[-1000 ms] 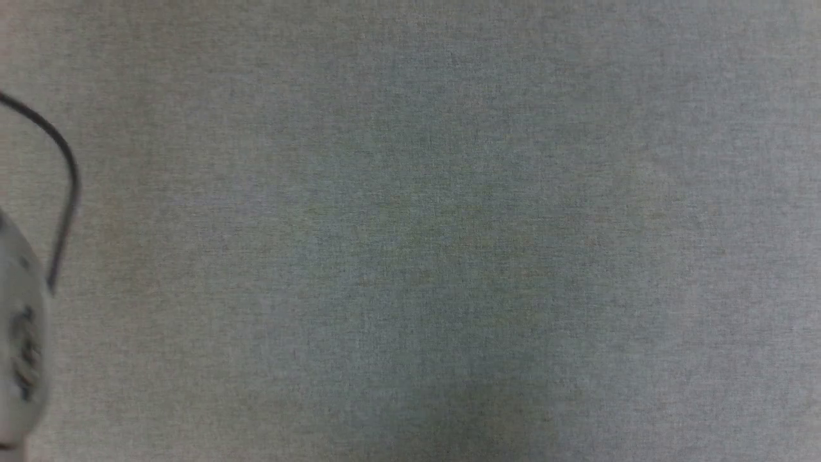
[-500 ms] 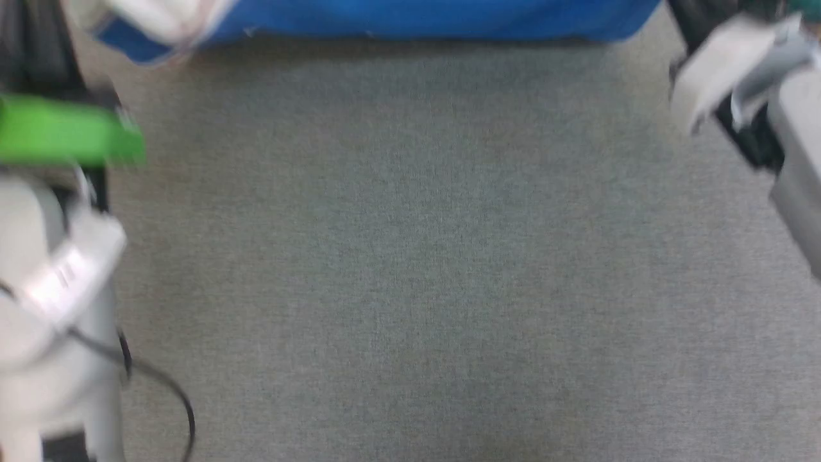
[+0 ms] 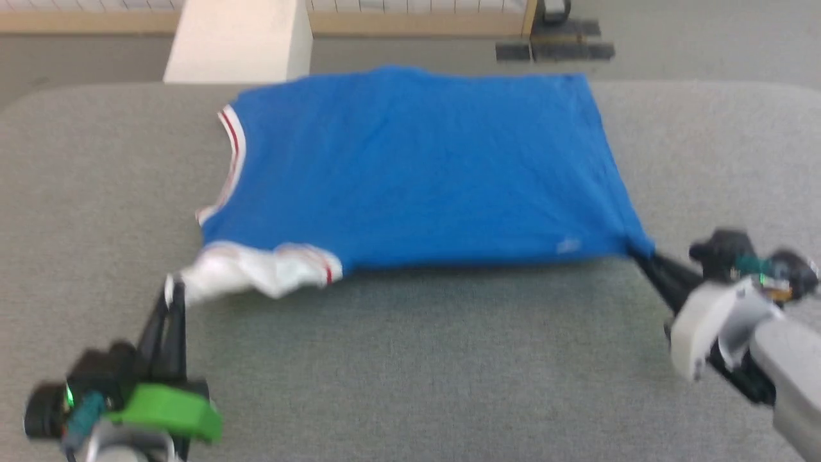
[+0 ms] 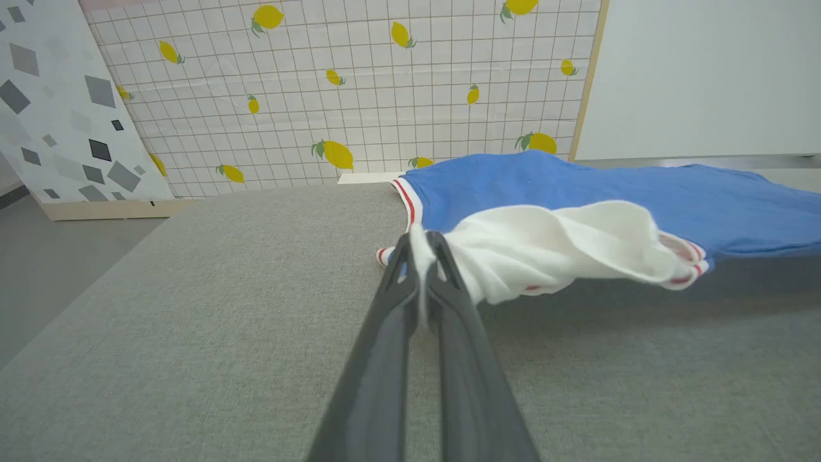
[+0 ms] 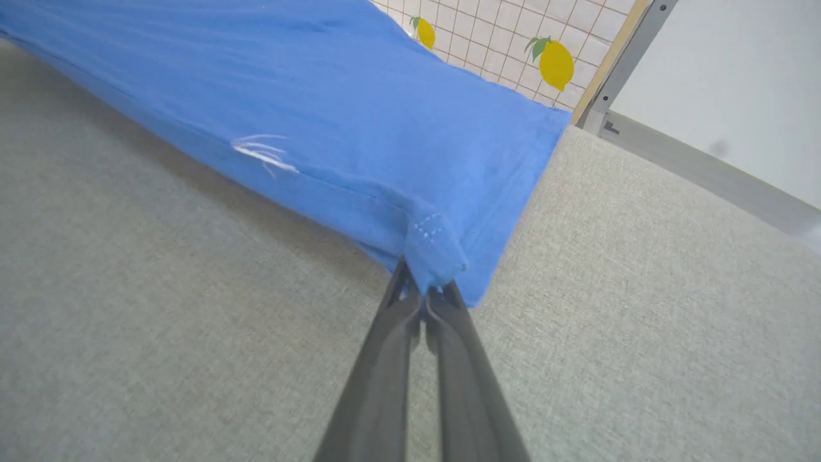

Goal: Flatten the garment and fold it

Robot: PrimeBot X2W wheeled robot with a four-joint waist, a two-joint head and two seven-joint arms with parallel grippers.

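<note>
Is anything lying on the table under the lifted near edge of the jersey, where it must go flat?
Nothing visible lies on the table below the garment's near edge. The left end effector grips its white sleeve, the right end effector its blue corner.

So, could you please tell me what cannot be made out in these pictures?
- Underside of jersey: head view, hidden by its own cloth.
- White mark near its edge: right wrist view, too small to read.
- Wrist behind left gripper: head view, blurred, cut by bottom edge.
</note>
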